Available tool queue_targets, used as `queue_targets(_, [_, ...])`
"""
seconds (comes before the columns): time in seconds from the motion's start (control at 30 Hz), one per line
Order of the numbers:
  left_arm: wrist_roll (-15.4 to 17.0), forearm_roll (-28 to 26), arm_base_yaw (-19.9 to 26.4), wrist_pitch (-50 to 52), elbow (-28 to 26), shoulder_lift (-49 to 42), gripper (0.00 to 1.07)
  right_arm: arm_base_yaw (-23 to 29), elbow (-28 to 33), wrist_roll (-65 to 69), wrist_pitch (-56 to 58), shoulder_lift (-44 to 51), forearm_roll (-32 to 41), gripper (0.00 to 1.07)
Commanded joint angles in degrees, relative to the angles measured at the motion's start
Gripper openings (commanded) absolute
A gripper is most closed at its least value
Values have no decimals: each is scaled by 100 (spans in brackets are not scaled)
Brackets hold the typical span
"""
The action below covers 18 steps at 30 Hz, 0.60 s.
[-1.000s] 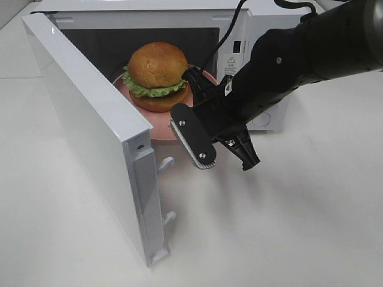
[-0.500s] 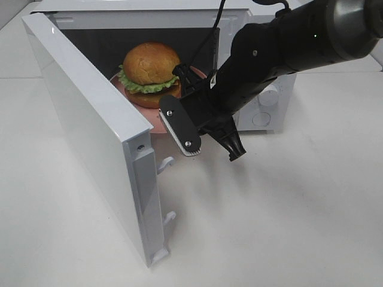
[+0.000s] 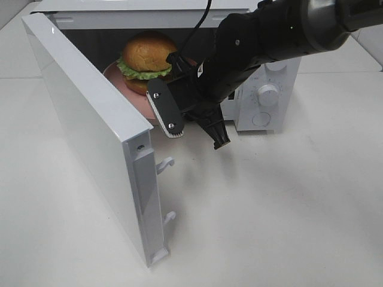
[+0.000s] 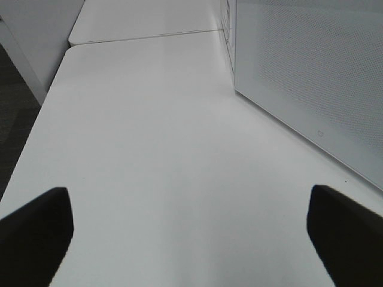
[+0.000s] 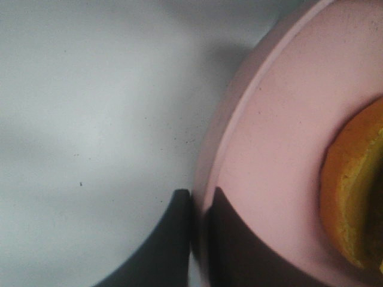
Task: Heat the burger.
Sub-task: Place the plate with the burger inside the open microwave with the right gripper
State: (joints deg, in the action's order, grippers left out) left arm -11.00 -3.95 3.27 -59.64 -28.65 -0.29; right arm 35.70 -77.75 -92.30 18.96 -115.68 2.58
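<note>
At the mouth of an open microwave [image 3: 263, 101] on a white counter [image 3: 287, 209], the right gripper [image 5: 197, 232] pinches the rim of a pink plate [image 5: 269, 137] that carries the burger [image 3: 146, 57]. Its fingers [image 5: 170, 239] are closed on the plate's lip, one on each side. The burger sits on the far half of the plate, just inside the dark cavity. The plate's near edge appears to lie about at the front sill. The door [image 3: 90, 131] stands wide open on the left. Beyond it, the left gripper [image 4: 191, 239] hangs over the counter with its fingers spread wide and nothing between them.

The step in hand looks to be sliding the plate fully inside. Doing that well likely means keeping the plate level and low and pushing straight back, so the tall burger does not tip. A pinch on a thin rim gives little leverage, and the plate could pivot or slip if hurried. The fingers should probably let go only once the rim is well past the sill. The arm then needs to back out without dragging the plate, leaving the door free to swing shut.

The counter is smooth, pale and matte. In the left wrist view a seam joins it to a second white tabletop [image 4: 143, 21], and dark floor [image 4: 15, 119] shows beside them.
</note>
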Motion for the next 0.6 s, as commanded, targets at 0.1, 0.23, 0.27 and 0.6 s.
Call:
queue_targets(0.1, [6,-17,-34,-6,17,-29,100,-11,-430,401,-258,-155,-126,0])
queue_targets(0.23, [6,-17,-34,-6,17,-29,100,-11,-722,670,-69,-327,-258,0])
queue_targets(0.27, [6,-17,-34,-6,17,-29,100,-11,-722,670,-69,-327,-258,0])
queue_targets(0.6, [6,-17,-34,-6,17,-29,100,-11,-1461,1455,269,-808,-745,0])
